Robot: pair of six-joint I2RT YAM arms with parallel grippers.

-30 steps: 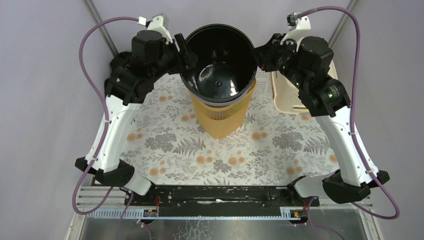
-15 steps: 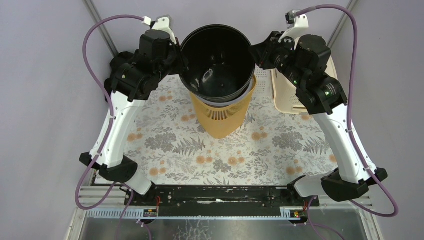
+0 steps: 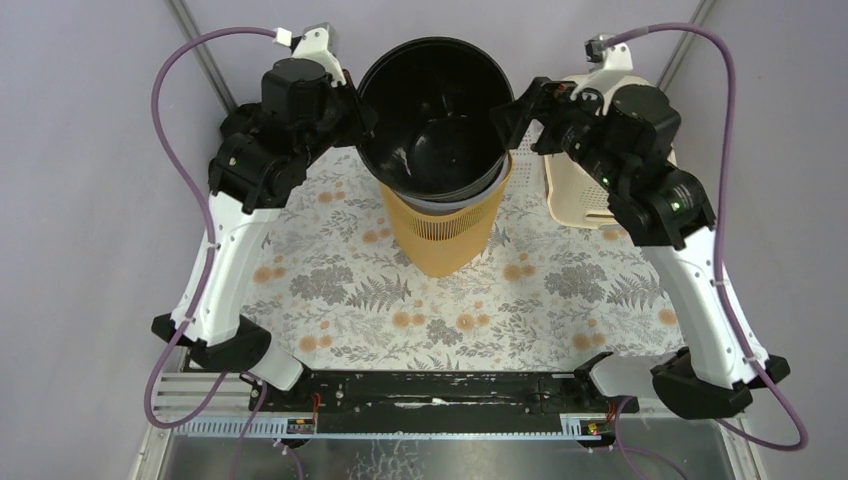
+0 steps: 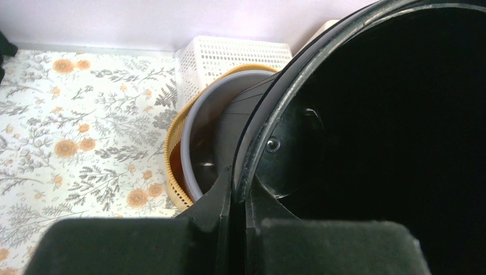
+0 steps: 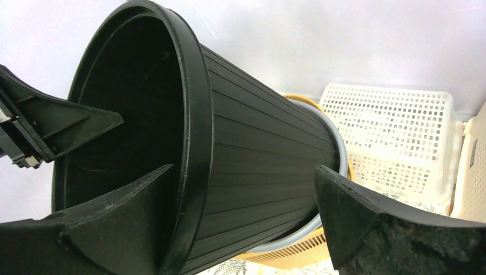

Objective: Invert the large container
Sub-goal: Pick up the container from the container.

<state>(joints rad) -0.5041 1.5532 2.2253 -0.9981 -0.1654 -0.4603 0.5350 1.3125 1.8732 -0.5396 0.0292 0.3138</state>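
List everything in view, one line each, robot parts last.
black bin: 1, black, tilted, base in the grey bin
grey bin: 1, grey, nested in the orange basket
orange basket: 1, orange, table centre
white basket: 1, white mesh, behind the orange basket
cream basket: 1, cream, far right
cloth: 1, floral, over the table
left end effector: 1, black, shut on the black bin's rim
right end effector: 1, black, open astride the opposite rim

Black container [image 4: 390,143] rim between jaws
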